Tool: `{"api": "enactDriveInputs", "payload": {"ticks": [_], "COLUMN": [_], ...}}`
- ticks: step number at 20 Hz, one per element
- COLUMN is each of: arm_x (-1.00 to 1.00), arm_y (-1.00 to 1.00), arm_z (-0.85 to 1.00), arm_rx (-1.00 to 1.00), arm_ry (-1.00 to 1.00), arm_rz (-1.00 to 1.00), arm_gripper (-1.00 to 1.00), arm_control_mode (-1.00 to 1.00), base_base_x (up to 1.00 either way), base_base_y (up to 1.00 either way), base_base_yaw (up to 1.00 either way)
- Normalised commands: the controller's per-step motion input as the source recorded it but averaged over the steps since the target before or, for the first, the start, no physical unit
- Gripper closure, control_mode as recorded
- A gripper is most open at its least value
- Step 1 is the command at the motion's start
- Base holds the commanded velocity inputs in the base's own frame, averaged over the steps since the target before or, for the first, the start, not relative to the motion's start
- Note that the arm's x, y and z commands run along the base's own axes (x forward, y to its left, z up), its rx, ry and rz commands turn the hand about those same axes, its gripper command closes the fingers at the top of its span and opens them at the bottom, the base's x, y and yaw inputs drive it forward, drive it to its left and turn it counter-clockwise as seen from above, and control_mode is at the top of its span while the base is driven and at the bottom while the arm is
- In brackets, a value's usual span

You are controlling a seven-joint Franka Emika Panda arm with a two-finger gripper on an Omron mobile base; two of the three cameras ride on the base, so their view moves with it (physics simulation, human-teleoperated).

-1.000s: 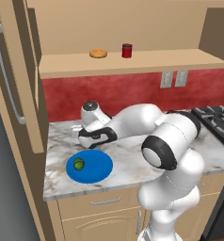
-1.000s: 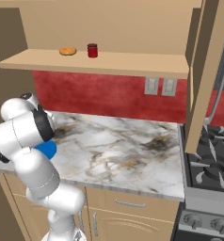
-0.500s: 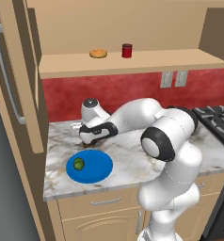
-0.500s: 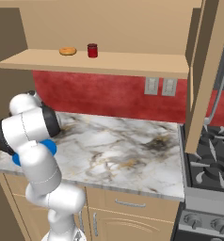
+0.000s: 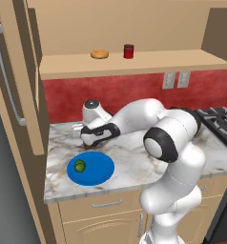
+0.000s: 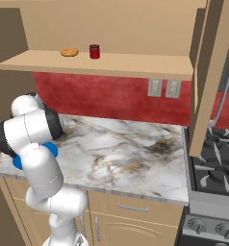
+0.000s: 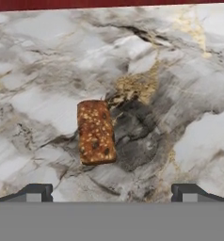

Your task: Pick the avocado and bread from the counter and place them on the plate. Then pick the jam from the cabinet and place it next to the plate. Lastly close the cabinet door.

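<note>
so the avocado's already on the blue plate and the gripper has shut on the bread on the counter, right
Not quite. The avocado is on the blue plate, but the gripper has not shut on the bread. The hand view shows its fingertips standing wide open, with the bread lying free on the marble counter ahead of them.

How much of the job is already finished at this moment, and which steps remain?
Done: the avocado lies on the plate. In hand: the open gripper hangs over the bread, which lies on the counter, not yet gripped. Left: bread onto the plate, then the jam from the cabinet shelf to beside the plate, then shutting the open cabinet door.
</note>
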Motion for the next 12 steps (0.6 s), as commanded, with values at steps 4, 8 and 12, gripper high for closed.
{"api": "enactDriveInputs", "payload": {"ticks": [4,8,12], "arm_x": [0.08,0.02,0.00], "arm_y": [0.00,0.00,0.00], "arm_z": [0.00,-0.07,-0.09], "arm_rx": [0.00,0.00,0.00], "arm_ry": [0.00,0.00,0.00], "arm_rz": [0.00,0.00,0.00], "arm_gripper": [-1.00,-1.00,-1.00], "arm_control_mode": [-1.00,-1.00,-1.00], "base_base_x": [0.00,0.00,0.00], "base_base_y": [0.00,0.00,0.00], "base_base_yaw": [0.00,0.00,0.00]}}
